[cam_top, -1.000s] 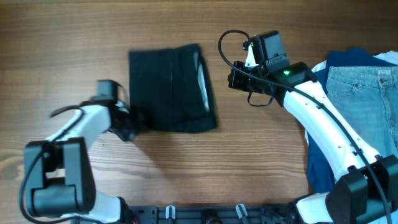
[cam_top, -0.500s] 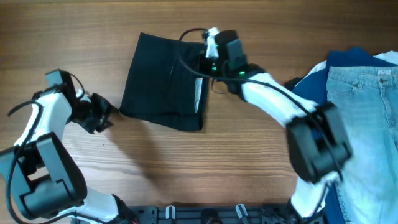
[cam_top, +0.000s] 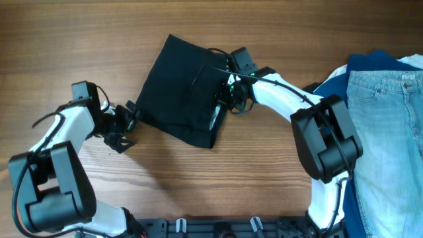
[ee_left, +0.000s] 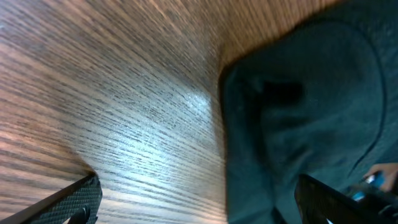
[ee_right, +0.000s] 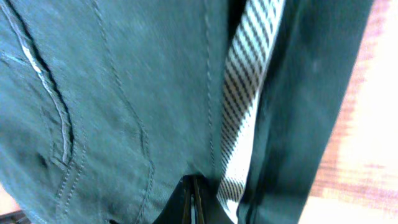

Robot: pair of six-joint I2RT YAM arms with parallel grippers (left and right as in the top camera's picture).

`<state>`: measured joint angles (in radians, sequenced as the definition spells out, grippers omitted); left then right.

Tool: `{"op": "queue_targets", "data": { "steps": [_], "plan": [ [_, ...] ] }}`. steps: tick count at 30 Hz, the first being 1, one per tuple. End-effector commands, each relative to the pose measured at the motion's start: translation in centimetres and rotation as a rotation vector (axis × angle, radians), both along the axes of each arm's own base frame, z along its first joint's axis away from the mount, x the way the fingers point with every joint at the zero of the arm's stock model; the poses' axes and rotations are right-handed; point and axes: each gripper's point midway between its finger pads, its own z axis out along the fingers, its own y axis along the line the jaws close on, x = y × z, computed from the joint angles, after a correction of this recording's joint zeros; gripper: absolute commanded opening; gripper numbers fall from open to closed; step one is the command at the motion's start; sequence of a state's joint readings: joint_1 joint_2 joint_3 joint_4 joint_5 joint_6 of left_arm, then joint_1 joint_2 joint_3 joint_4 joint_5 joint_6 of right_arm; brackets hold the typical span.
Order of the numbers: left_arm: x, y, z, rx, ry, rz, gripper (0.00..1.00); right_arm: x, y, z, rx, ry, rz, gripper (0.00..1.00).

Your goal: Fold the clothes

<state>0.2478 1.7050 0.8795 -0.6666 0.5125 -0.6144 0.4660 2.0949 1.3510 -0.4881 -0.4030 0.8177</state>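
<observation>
Right wrist view puts me nearest the work. My right hand [ee_right: 194, 200] has its fingers drawn together at the bottom of the frame. They rest shut on the black garment [ee_right: 118, 93] just beside the striped grey-white lining [ee_right: 249, 93], which runs as a band right of centre.

Left wrist view shows my left hand [ee_left: 199, 205] spread wide and holding nothing, one finger in each lower corner. Bare table [ee_left: 124, 93] lies under it. The garment's dark corner fills the right half, close but not between the fingers.

From overhead, the garment lies as a skewed, folded rectangle in the upper middle of the frame. One corner points toward my left hand, and my right hand sits on its right edge. Farther off, at the right edge of the frame, light blue jeans [cam_top: 390, 132] lie over a royal blue garment [cam_top: 370, 63], well apart from the work.

The main risk, as I judge it, is that neither hand has cloth. If my right hand drags sideways now, the layers could slide apart and the lining side could flop open, spoiling the fold. Those fingers only press on the cloth, so they may slip free. If my left hand closes where it is, it will catch air or scrape the table, so it should come over the corner first.
</observation>
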Motion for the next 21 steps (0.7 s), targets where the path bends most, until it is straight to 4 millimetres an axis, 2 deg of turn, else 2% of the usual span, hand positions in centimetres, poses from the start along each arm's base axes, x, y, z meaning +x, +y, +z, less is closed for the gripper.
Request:
{"op": "queue_targets", "data": {
  "steps": [1, 3, 5, 7, 9, 12, 14, 16, 17, 18, 19, 20, 21],
  "plan": [
    [-0.9, -0.4, -2.4, -0.025, 0.052, 0.091, 0.99, -5.2, -0.7, -3.6, -0.102, 0.199, -0.024, 0.04],
    [-0.1, -1.2, -2.0, -0.068, 0.002, 0.076, 0.97, -7.0, 0.3, -3.5, -0.094, 0.244, 0.008, 0.04],
    [-0.2, -2.4, -1.7, -0.102, 0.004, 0.05, 0.95, -7.6, 1.2, -3.3, -0.074, 0.255, 0.032, 0.04],
    [-0.5, -2.8, -2.0, -0.07, 0.013, 0.019, 0.97, -8.6, 1.8, -3.0, -0.058, 0.284, 0.053, 0.04],
    [0.1, -2.6, -2.5, -0.007, -0.013, -0.004, 0.96, -9.8, 2.5, -2.7, -0.03, 0.32, 0.087, 0.04],
    [0.7, -3.6, -2.7, 0.015, -0.047, -0.055, 0.96, -11.4, 3.3, -2.4, -0.028, 0.336, 0.151, 0.04],
    [0.5, -4.2, -3.0, 0.027, -0.05, -0.099, 0.9, -11.6, 3.9, -2.0, -0.022, 0.307, 0.184, 0.04],
    [0.4, -4.2, -3.6, 0.063, -0.043, -0.115, 0.74, -11.5, 4.0, -1.5, -0.018, 0.289, 0.191, 0.04],
    [0.4, -4.0, -3.9, 0.086, -0.038, -0.117, 0.62, -11.3, 4.1, -1.2, -0.017, 0.281, 0.191, 0.04],
    [0.4, -3.9, -4.2, 0.101, -0.035, -0.119, 0.47, -11.2, 4.0, -1.1, -0.021, 0.273, 0.189, 0.04],
    [0.6, -3.9, -4.4, 0.104, -0.047, -0.132, 0.36, -11.1, 3.9, -1.1, -0.027, 0.266, 0.189, 0.04],
    [0.9, -3.8, -4.5, 0.111, -0.067, -0.156, 0.08, -10.9, 3.8, -0.8, -0.031, 0.248, 0.195, 0.04],
    [1.1, -3.8, -4.4, 0.117, -0.089, -0.182, 0.04, -10.8, 3.7, -0.5, -0.038, 0.232, 0.201, 0.04]
  ]
}}
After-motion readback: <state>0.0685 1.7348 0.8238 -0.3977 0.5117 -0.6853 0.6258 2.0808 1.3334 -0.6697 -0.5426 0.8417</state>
